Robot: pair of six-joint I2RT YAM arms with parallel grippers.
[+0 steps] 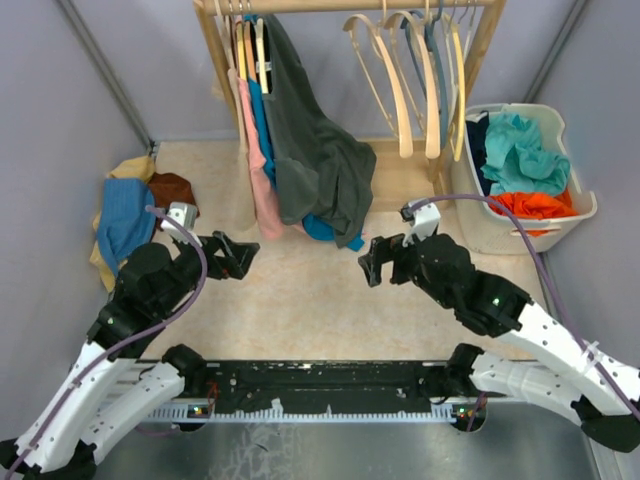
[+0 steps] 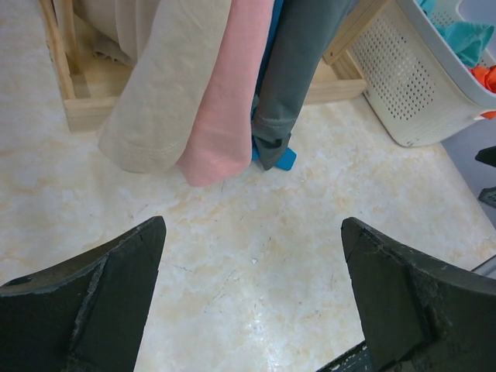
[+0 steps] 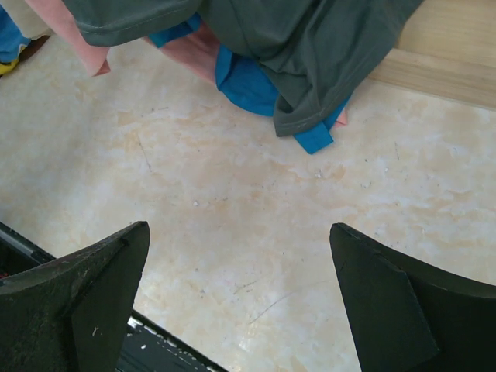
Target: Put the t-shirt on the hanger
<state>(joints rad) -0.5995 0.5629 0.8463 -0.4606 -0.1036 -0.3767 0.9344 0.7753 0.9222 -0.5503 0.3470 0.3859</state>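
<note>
The dark charcoal-grey t-shirt [image 1: 318,150] hangs from the wooden rail on a pale wood hanger [image 1: 263,48], beside a teal-blue shirt and a pink garment. Its lower folds show in the right wrist view [image 3: 310,46] and one sleeve in the left wrist view [image 2: 291,70]. My left gripper [image 1: 243,255] is open and empty, well above the floor in front of the rack [image 2: 252,232]. My right gripper [image 1: 368,262] is open and empty, just below the shirt's hem [image 3: 236,240].
Several bare wood hangers [image 1: 415,80] hang at the rail's right. A white laundry basket [image 1: 575,215] with teal and orange clothes stands at the right. A pile of blue, yellow and brown clothes [image 1: 125,215] lies at the left. The rack's wooden base [image 2: 77,108] sits behind the garments.
</note>
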